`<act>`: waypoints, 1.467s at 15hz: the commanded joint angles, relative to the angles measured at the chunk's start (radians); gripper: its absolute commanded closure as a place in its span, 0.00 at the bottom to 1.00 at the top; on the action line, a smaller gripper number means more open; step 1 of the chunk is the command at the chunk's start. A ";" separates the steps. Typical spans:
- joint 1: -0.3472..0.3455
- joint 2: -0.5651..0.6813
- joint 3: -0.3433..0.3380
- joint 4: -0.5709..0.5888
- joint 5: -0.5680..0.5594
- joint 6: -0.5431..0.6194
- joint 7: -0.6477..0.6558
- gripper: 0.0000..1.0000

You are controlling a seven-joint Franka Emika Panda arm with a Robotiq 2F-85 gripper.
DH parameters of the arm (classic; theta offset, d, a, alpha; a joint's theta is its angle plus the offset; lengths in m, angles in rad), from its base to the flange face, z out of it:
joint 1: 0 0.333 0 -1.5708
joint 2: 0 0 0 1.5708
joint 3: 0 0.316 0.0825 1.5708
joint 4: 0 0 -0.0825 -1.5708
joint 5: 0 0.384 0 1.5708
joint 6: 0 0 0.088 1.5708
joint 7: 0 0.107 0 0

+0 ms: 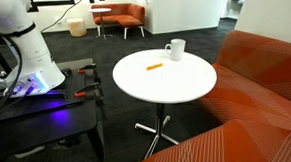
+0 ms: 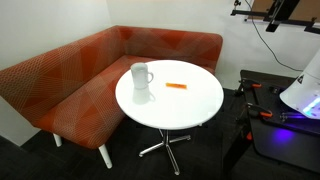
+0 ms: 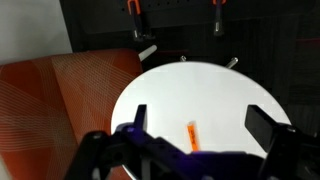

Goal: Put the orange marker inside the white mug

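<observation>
Corner sofa [image 2: 75, 72]: L-shaped, red-orange woven fabric with a fine line pattern, wraps around one side of the table in both exterior views. Table [image 2: 190, 108]: smooth round white top on a single metal post with splayed chrome feet. Robot base [image 1: 25, 47]: glossy white rounded shell on a black platform beside the table. Gripper [image 3: 197, 122]: dark, blocky fingers [image 3: 266, 127], spread wide apart, nothing between them, hanging above the tabletop [image 3: 220, 90] in the wrist view. White mug [image 2: 141, 77]: plain glossy cylinder with a side loop handle, upright near the sofa-side edge of the table; also seen in an exterior view [image 1: 175, 50], not in the wrist view. Orange marker [image 2: 177, 87]: thin uniform orange stick, lying flat on the bare top near the middle, near the mug but not touching it; same in an exterior view [image 1: 154, 65]. In the wrist view the marker [image 3: 193, 135] sits on the table in the gap between the open fingers.
</observation>
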 commanded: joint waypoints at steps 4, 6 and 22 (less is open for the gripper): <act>0.013 0.023 -0.049 -0.030 -0.135 0.199 -0.074 0.00; 0.006 0.039 -0.083 -0.049 -0.169 0.299 -0.120 0.00; -0.071 0.420 -0.326 -0.064 -0.199 0.872 -0.375 0.00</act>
